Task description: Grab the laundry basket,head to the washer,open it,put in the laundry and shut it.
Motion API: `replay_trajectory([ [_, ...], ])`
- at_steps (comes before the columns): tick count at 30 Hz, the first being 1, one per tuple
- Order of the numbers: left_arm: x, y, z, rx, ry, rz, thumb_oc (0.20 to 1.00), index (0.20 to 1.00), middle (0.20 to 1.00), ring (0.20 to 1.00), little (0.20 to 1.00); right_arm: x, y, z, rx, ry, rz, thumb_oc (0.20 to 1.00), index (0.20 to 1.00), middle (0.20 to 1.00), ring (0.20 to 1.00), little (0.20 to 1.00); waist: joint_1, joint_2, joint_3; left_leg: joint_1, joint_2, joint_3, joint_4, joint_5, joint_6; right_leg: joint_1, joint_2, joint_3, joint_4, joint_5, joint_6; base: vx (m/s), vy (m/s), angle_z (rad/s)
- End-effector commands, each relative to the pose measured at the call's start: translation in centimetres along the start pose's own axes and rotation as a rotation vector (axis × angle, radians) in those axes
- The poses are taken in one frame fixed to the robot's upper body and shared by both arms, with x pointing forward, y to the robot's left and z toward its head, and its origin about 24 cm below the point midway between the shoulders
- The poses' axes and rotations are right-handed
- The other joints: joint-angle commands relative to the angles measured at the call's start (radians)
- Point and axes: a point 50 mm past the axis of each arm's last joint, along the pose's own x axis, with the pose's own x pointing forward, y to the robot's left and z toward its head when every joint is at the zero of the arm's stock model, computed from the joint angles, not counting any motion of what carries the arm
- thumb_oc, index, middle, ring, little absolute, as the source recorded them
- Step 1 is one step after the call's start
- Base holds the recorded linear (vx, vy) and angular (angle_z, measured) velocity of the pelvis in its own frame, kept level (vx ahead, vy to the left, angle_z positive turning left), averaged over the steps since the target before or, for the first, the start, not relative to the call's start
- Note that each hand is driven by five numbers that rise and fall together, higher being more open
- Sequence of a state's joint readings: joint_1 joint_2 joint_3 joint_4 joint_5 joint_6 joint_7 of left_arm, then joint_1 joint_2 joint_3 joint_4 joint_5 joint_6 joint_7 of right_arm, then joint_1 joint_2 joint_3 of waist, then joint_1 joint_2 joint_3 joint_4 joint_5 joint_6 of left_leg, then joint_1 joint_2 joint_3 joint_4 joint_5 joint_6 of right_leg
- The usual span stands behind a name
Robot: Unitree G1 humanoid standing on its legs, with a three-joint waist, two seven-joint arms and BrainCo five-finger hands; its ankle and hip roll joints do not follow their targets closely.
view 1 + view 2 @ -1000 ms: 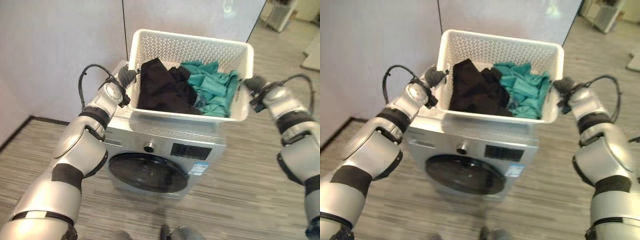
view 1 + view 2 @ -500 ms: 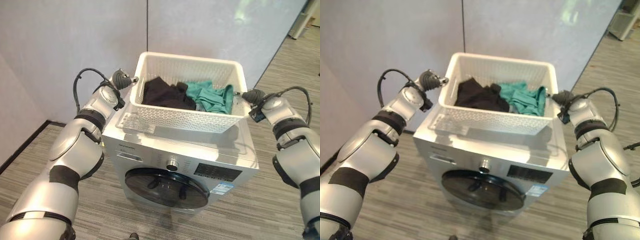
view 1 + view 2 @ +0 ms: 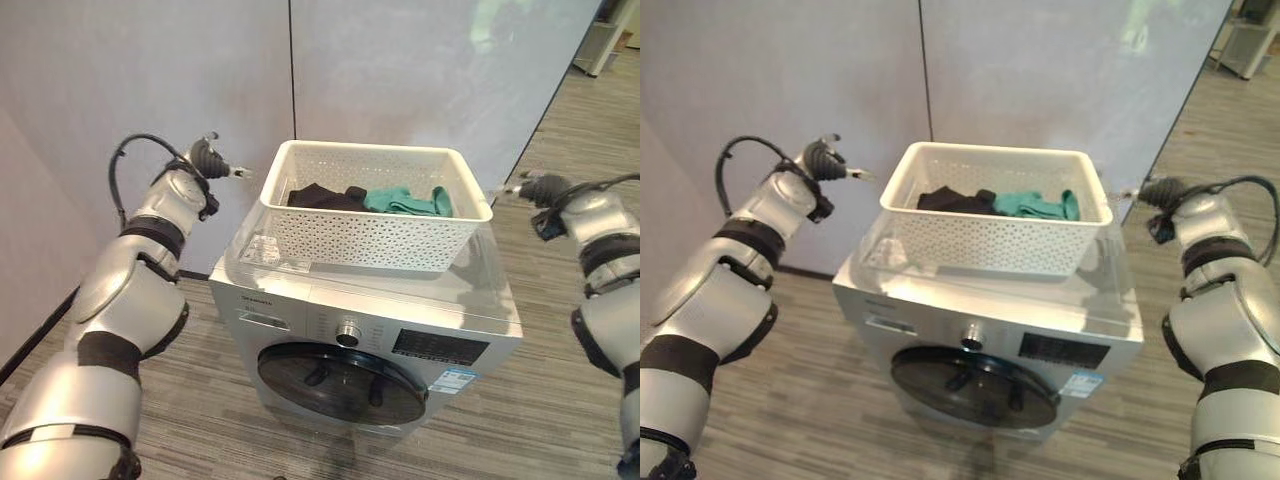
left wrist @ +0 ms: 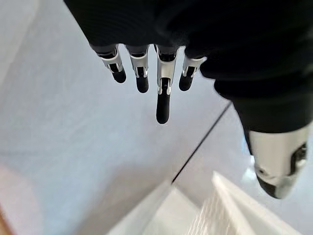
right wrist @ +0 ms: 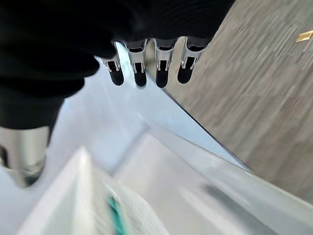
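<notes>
Grey wall [image 3: 400, 70] behind washer [image 3: 370, 320] carrying laundry basket [image 3: 375, 235].

Laundry [image 3: 365, 197] mostly hidden — behind basket [image 3: 370, 240] wall.

- Two arms of smooth silver-grey shells, rounded and bulky, parted by black bands at the joints.
- The left hand [image 3: 207, 158] and the right hand [image 3: 533, 186] each wear a dark ribbed cover over the back and the wrist.
- The fingers [image 4: 164, 93] are silver with dark rounded tips, set in a row.
- The thumb [image 4: 277, 161] is thicker, silver, and dark at its end.
</notes>
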State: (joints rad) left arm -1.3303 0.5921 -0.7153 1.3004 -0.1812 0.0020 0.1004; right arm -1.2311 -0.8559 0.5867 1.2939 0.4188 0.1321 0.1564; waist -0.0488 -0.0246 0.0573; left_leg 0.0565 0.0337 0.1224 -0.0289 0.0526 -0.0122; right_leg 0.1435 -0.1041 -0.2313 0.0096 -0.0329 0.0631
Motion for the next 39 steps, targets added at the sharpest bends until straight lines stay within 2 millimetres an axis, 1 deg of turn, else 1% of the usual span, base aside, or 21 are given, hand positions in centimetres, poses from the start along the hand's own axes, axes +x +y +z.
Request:
replay_trajectory([
  [1, 0.0, 5.2, 0.8, -0.1, -0.052, 0.18, 1.0, 1.0, 1.0, 1.0, 1.0, -1.6, -5.4, 3.6, 0.104, -0.172, -0.178, 1.0, 1.0, 1.0, 1.0, 1.0, 0.013, 0.012, -0.029, 0.087, 0.067, 0.015, 0.016, -0.106, -0.038, -0.045, -0.057, 0.024, 0.028, -0.015, 0.084, 0.0, 0.0, 0.0],
  [4, -0.5, 6.9, -0.8, -0.133, -0.061, 0.231, 1.0, 1.0, 1.0, 1.0, 1.0, -2.6, -7.9, 1.9, 0.093, -0.171, -0.239, 1.0, 1.0, 1.0, 1.0, 1.0, 0.014, 0.015, -0.025, 0.085, 0.066, 0.016, 0.007, -0.103, -0.038, -0.049, -0.057, 0.019, 0.022, -0.011, 0.086, 0.0, 0.0, 0.0],
  [5, -1.4, 8.0, -2.1, -0.139, -0.101, 0.269, 1.0, 1.0, 1.0, 1.0, 1.0, -3.5, -9.3, -0.5, 0.058, -0.157, -0.276, 1.0, 1.0, 1.0, 1.0, 1.0, 0.015, 0.019, -0.018, 0.082, 0.065, 0.016, 0.003, -0.103, -0.037, -0.051, -0.058, 0.014, 0.016, -0.009, 0.087, 0.0, 0.0, 0.0],
  [7, -1.4, 7.8, -2.2, -0.134, -0.101, 0.264, 1.0, 1.0, 1.0, 1.0, 1.0, -3.5, -9.2, -0.9, 0.059, -0.151, -0.276, 1.0, 1.0, 1.0, 1.0, 1.0, 0.017, 0.016, -0.023, 0.082, 0.065, 0.016, 0.002, -0.103, -0.037, -0.05, -0.058, 0.014, 0.016, -0.008, 0.087, 0.0, 0.0, 0.0],
  [8, -3.1, 8.1, -4.6, -0.147, -0.135, 0.29, 1.0, 1.0, 1.0, 1.0, 1.0, -5.0, -10.0, -5.3, 0.029, -0.115, -0.312, 1.0, 1.0, 1.0, 1.0, 1.0, 0.02, 0.018, -0.021, 0.074, 0.063, 0.012, 0.0, -0.104, -0.036, -0.053, -0.059, 0.008, 0.006, -0.006, 0.087, 0.0, 0.0, 0.0],
  [9, -4.1, 7.8, -6.0, -0.151, -0.138, 0.293, 1.0, 1.0, 1.0, 1.0, 1.0, -5.9, -10.0, -7.3, 0.019, -0.101, -0.319, 1.0, 1.0, 1.0, 1.0, 1.0, 0.023, 0.016, -0.02, 0.072, 0.063, 0.009, -0.001, -0.105, -0.035, -0.052, -0.059, 0.004, 0.0, -0.005, 0.087, 0.0, -0.024, 0.03],
  [10, -4.1, 7.7, -6.0, -0.151, -0.139, 0.292, 1.0, 1.0, 1.0, 1.0, 1.0, -6.0, -10.0, -7.5, 0.019, -0.098, -0.32, 1.0, 1.0, 1.0, 1.0, 1.0, 0.025, 0.015, -0.02, 0.074, 0.063, 0.009, -0.001, -0.106, -0.035, -0.051, -0.059, 0.004, 0.0, -0.006, 0.087, 0.01, -0.029, 0.05],
  [11, -6.5, 7.0, -9.5, -0.142, -0.105, 0.306, 1.0, 1.0, 1.0, 1.0, 1.0, -7.9, -9.9, -11.5, 0.001, -0.045, -0.34, 1.0, 1.0, 1.0, 1.0, 1.0, 0.028, 0.013, -0.019, 0.069, 0.061, 0.007, -0.006, -0.109, -0.034, -0.049, -0.06, -0.001, -0.016, -0.002, 0.087, 0.02, -0.026, 0.08],
  [12, -7.7, 6.7, -11.4, -0.136, -0.068, 0.312, 1.0, 1.0, 1.0, 1.0, 1.0, -9.0, -9.9, -13.3, -0.003, -0.016, -0.352, 1.0, 1.0, 1.0, 1.0, 1.0, 0.029, 0.011, -0.015, 0.071, 0.06, 0.007, -0.007, -0.112, -0.034, -0.044, -0.06, -0.001, -0.023, -0.001, 0.087, 0.02, -0.026, 0.05],
  [13, -7.8, 6.7, -11.4, -0.136, -0.068, 0.309, 1.0, 1.0, 1.0, 1.0, 1.0, -9.0, -9.9, -13.4, -0.004, -0.014, -0.353, 1.0, 1.0, 1.0, 1.0, 1.0, 0.031, 0.012, -0.016, 0.072, 0.06, 0.007, -0.008, -0.112, -0.034, -0.044, -0.06, -0.001, -0.024, -0.001, 0.087, 0.0, 0.0, 0.0],
  [14, -10.1, 6.2, -14.9, -0.158, 0.014, 0.335, 1.0, 1.0, 1.0, 1.0, 1.0, -10.7, -9.5, -16.4, 0.039, 0.033, -0.376, 1.0, 1.0, 1.0, 1.0, 1.0, 0.033, 0.007, -0.006, 0.07, 0.059, 0.008, -0.011, -0.115, -0.033, -0.042, -0.06, -0.001, -0.04, 0.004, 0.087, 0.01, -0.034, -0.01],
  [15, -11.5, 5.6, -16.4, -0.167, 0.049, 0.335, 1.0, 1.0, 1.0, 1.0, 1.0, -11.6, -8.8, -18.0, 0.045, 0.06, -0.366, 1.0, 1.0, 1.0, 1.0, 1.0, 0.037, 0.007, -0.009, 0.068, 0.058, 0.008, -0.013, -0.115, -0.033, -0.041, -0.061, -0.002, -0.047, 0.006, 0.087, 0.01, -0.034, -0.03],
  [18, -14.3, 4.5, -19.5, -0.227, 0.143, 0.374, 1.0, 1.0, 1.0, 1.0, 1.0, -13.6, -7.2, -21.3, 0.112, 0.121, -0.362, 1.0, 1.0, 1.0, 1.0, 1.0, 0.04, 0.0, -0.004, 0.059, 0.058, 0.003, -0.016, -0.114, -0.034, -0.043, -0.06, -0.004, -0.057, 0.007, 0.083, 0.0, -0.046, -0.05],
  [21, -15.8, 3.8, -20.8, -0.272, 0.183, 0.389, 1.0, 1.0, 1.0, 1.0, 1.0, -14.5, -6.0, -23.5, 0.141, 0.187, -0.35, 1.0, 1.0, 1.0, 1.0, 1.0, 0.047, -0.005, -0.004, 0.054, 0.058, -0.004, -0.016, -0.112, -0.035, -0.043, -0.059, -0.007, -0.062, 0.009, 0.079, 0.0, -0.039, 0.0],
  [22, -17.3, 3.1, -22.0, -0.286, 0.226, 0.384, 1.0, 1.0, 1.0, 1.0, 1.0, -15.7, -4.6, -25.8, 0.173, 0.26, -0.323, 1.0, 1.0, 1.0, 1.0, 1.0, 0.049, -0.009, -0.001, 0.05, 0.058, -0.008, -0.018, -0.109, -0.036, -0.043, -0.057, -0.011, -0.067, 0.011, 0.077, -0.01, -0.04, 0.06],
  [26, -19.4, 1.3, -23.4, -0.285, 0.291, 0.322, 1.0, 1.0, 1.0, 1.0, 1.0, -17.5, -2.5, -29.0, 0.205, 0.387, -0.276, 1.0, 1.0, 1.0, 1.0, 1.0, 0.055, -0.015, 0.002, 0.043, 0.058, -0.013, -0.021, -0.105, -0.037, -0.044, -0.055, -0.018, -0.075, 0.015, 0.074, -0.01, -0.04, 0.02],
  [29, -21.6, -2.4, -25.2, -0.404, 0.393, 0.222, 1.0, 1.0, 1.0, 1.0, 1.0, -19.6, 1.3, -32.7, 0.264, 0.55, -0.17, 1.0, 1.0, 1.0, 1.0, 1.0, 0.065, -0.02, 0.013, 0.028, 0.059, -0.018, -0.02, -0.097, -0.038, -0.051, -0.053, -0.024, -0.08, 0.02, 0.067, -0.04, -0.057, 0.02],
  [33, -23.8, -7.2, -26.9, -0.485, 0.535, 0.105, 1.0, 1.0, 1.0, 1.0, 1.0, -22.4, 7.4, -36.7, 0.332, 0.782, -0.001, 1.0, 1.0, 1.0, 1.0, 1.0, 0.078, -0.026, 0.024, 0.014, 0.063, -0.024, -0.016, -0.09, -0.039, -0.057, -0.05, -0.03, -0.085, 0.022, 0.062, -0.04, -0.056, 0.09],
  [34, -24.3, -9.6, -27.6, -0.521, 0.612, 0.086, 1.0, 1.0, 1.0, 1.0, 1.0, -23.7, 11.5, -38.0, 0.362, 0.893, 0.09, 1.0, 1.0, 1.0, 1.0, 1.0, 0.096, -0.028, 0.033, 0.007, 0.067, -0.031, -0.006, -0.09, -0.043, -0.057, -0.047, -0.033, -0.084, 0.019, 0.059, -0.04, -0.066, 0.11],
  [35, -24.3, -9.6, -27.6, -0.521, 0.61, 0.087, 1.0, 1.0, 1.0, 1.0, 1.0, -23.6, 11.5, -38.0, 0.363, 0.892, 0.09, 1.0, 1.0, 1.0, 1.0, 1.0, 0.095, -0.029, 0.033, 0.003, 0.066, -0.031, -0.006, -0.087, -0.042, -0.06, -0.048, -0.033, -0.084, 0.021, 0.059, -0.04, -0.079, 0.1],
  [39, -29.4, -17.1, -30.1, -0.687, 0.997, -0.027, 1.0, 1.0, 1.0, 1.0, 1.0, -25.3, 17.4, -38.6, 0.229, 1.054, 0.247, 1.0, 1.0, 1.0, 1.0, 1.0, 0.122, -0.02, 0.038, -0.001, 0.069, -0.044, 0.002, -0.082, -0.045, -0.051, -0.044, -0.049, -0.093, 0.014, 0.055, -0.01, -0.042, 0.02],
])
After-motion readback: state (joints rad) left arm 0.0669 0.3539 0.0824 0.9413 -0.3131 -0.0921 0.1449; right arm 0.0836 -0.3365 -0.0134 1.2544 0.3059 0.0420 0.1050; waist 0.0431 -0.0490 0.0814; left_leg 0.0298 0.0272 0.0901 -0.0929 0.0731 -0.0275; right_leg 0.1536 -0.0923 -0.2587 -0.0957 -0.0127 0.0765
